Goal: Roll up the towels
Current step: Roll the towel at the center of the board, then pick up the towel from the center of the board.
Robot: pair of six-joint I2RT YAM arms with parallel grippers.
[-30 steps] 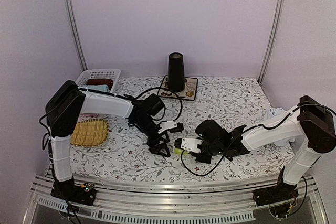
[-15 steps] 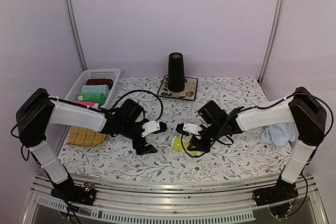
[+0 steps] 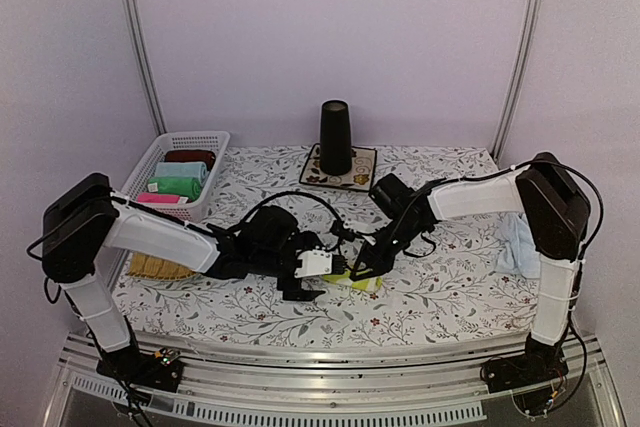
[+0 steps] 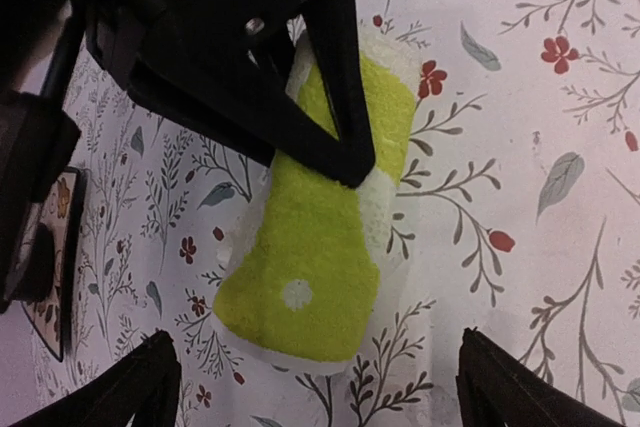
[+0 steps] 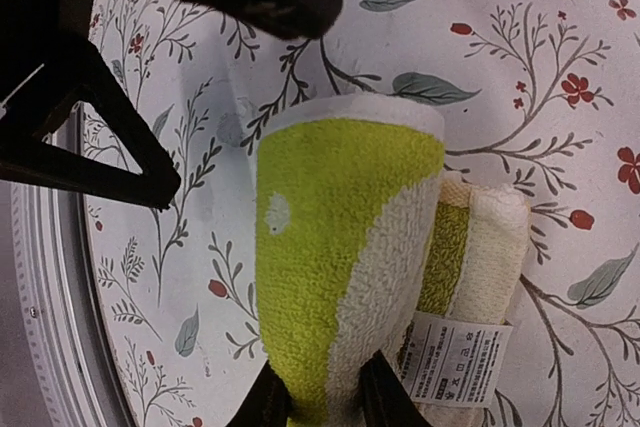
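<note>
Left tool (image 3: 325, 280) has reached the yellow-green towel (image 3: 364, 284), whose length runs left-right

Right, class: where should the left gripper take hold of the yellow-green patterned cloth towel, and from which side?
Probably the free end of the yellow-green towel, away from the right gripper. Bring the left gripper down from above, jaws across its narrow width: it lies flat as a long fold, both long edges exposed.

Two towels are counted on the bench (image 3: 455, 292): one yellow-green towel (image 4: 300, 257) and one light blue towel (image 3: 515, 247). One white basket (image 3: 195, 136), one black cup (image 3: 335, 135), one flowered mat (image 3: 362, 169) and one straw tray (image 3: 150, 267) are also seen.
</note>
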